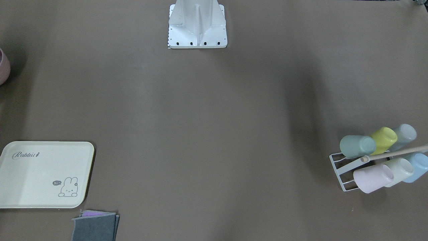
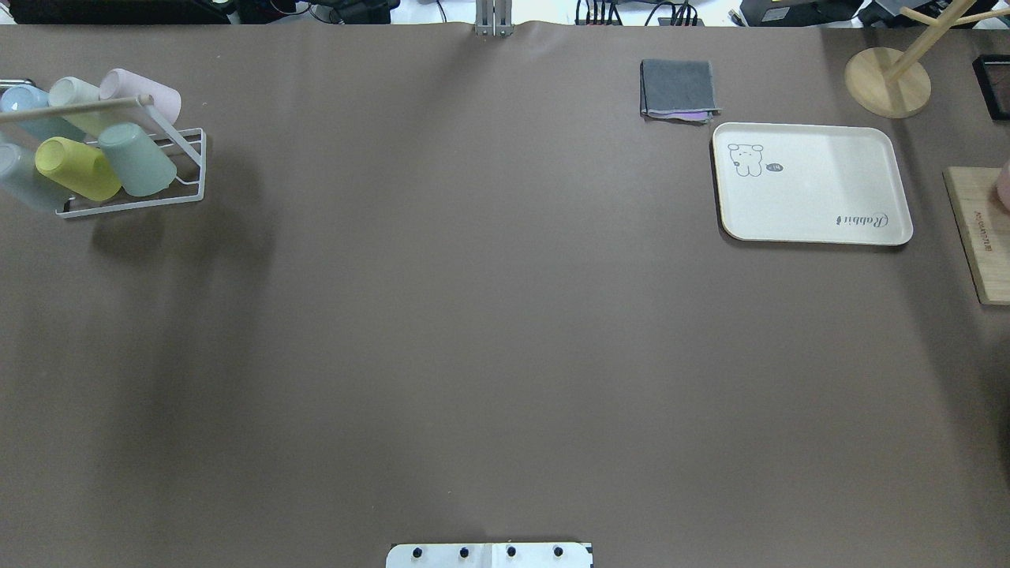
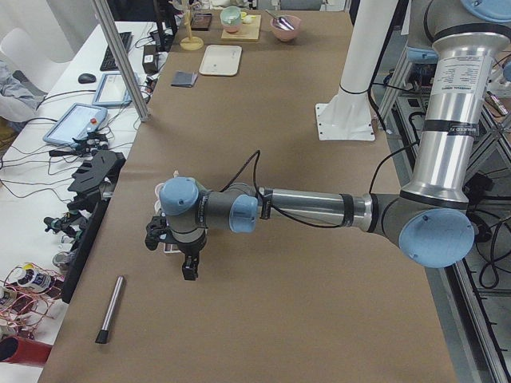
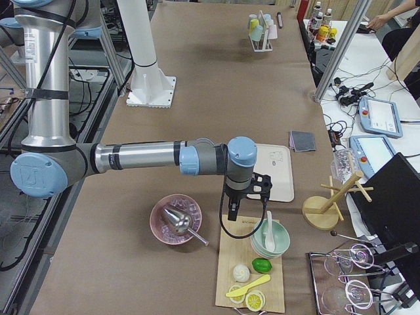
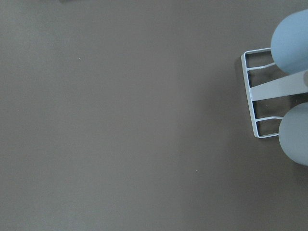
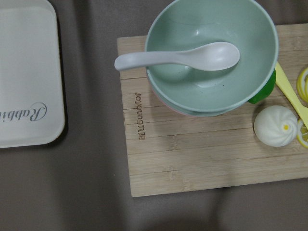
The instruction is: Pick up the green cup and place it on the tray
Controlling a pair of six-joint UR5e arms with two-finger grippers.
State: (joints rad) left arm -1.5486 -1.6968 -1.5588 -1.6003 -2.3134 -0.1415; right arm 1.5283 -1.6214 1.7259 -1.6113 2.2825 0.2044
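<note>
Well away from the tray (image 1: 36, 174), the green cup (image 1: 357, 146) sits beside a yellow cup (image 1: 384, 139) on a rack (image 5: 276, 88); jaws' state unclear

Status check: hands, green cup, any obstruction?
Left hand above table by rack, right hand above cutting board; grip state unreadable. Green cup on rack, not held. Yellow cup tight beside it.
</note>
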